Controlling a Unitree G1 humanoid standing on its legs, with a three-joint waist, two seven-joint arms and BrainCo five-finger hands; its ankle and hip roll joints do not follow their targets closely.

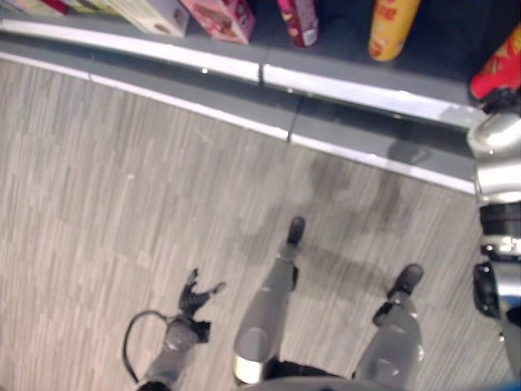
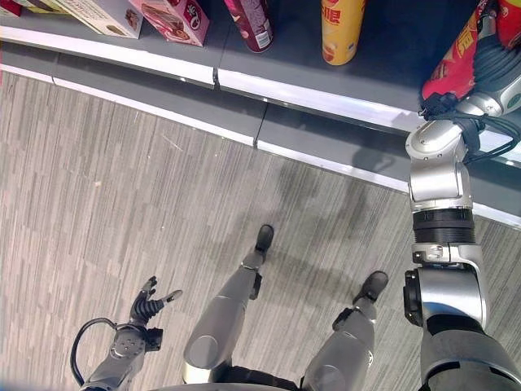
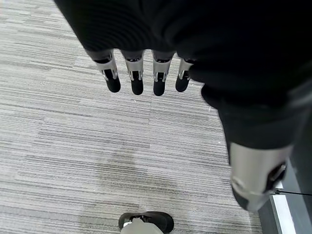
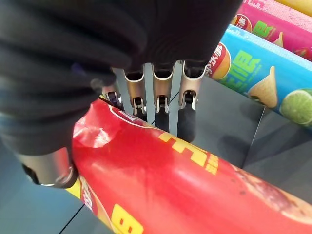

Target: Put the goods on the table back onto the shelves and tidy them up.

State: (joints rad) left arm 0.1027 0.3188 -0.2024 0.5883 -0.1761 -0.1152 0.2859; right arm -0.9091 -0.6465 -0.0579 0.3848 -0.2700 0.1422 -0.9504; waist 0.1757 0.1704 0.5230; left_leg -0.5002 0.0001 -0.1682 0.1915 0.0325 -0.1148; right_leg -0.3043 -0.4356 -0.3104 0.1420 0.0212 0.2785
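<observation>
Grey wood-grain floor (image 1: 122, 212) covers most of the head views, its planks streaked light and dark. A grey plinth strip (image 2: 326, 134) edged with a white line (image 2: 146, 104) runs along its far side, curving across from left to right.

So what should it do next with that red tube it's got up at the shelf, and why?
Probably lower the red canister onto the grey shelf and let go. The right hand has its fingers curled round it beside the blue canister, while the left hand hangs open over the floor.
</observation>
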